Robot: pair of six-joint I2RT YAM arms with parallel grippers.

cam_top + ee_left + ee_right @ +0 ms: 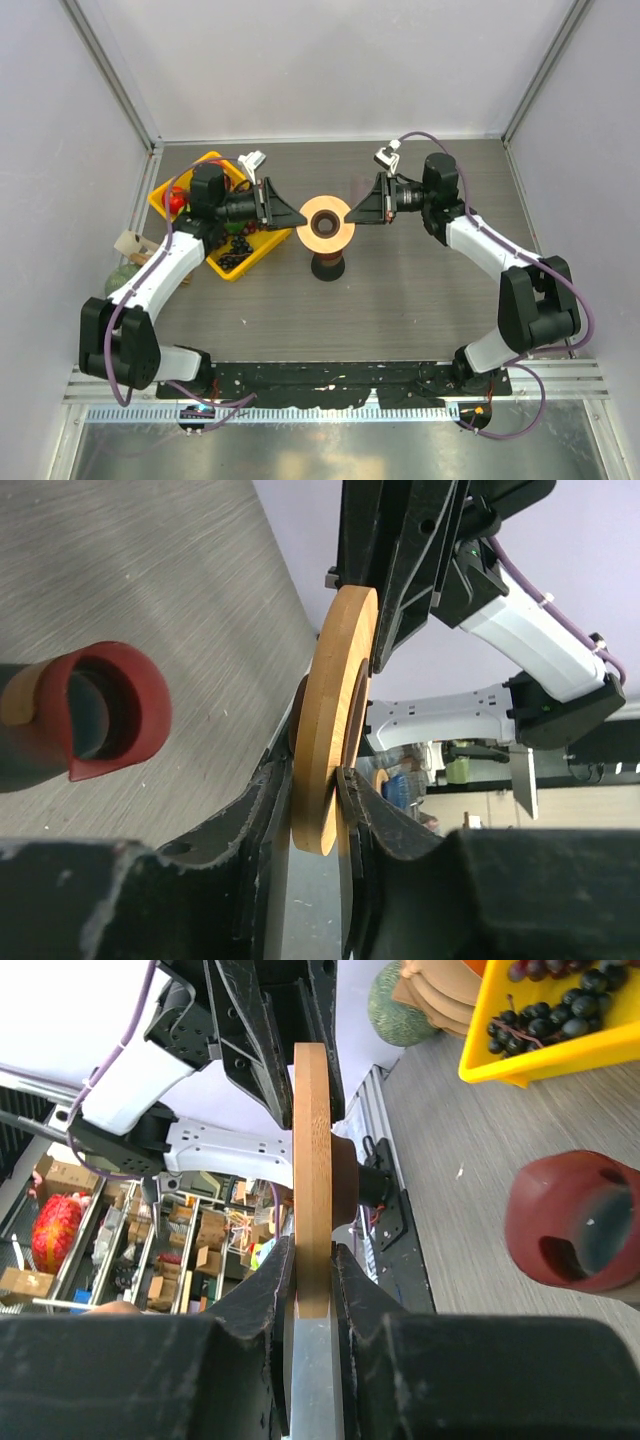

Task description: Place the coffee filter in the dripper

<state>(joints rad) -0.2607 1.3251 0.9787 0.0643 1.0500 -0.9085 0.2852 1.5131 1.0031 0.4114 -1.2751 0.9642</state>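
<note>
The dripper's light-wood ring [325, 202] hangs over the middle of the table, held from both sides. My left gripper [293, 213] is shut on the ring's left edge [335, 720], one pad on each face [325, 780]. My right gripper [360, 212] is shut on the opposite edge [312, 1160], with both pads tight against the wood [313, 1255]. A dark brown cone, open in the middle, sits inside the ring. A thin brown edge [357, 720] shows on the ring's upper face. The dark pedestal [328, 268] [100, 710] [575, 1220] stands on the table below, apart from the ring.
A yellow tray [180, 175] [560, 1045] with dark grapes [240, 250] and red fruit sits at the left, under my left arm. A bundle of tan papers [130, 243] [440, 995] and a green round thing [118, 272] lie at the table's left edge.
</note>
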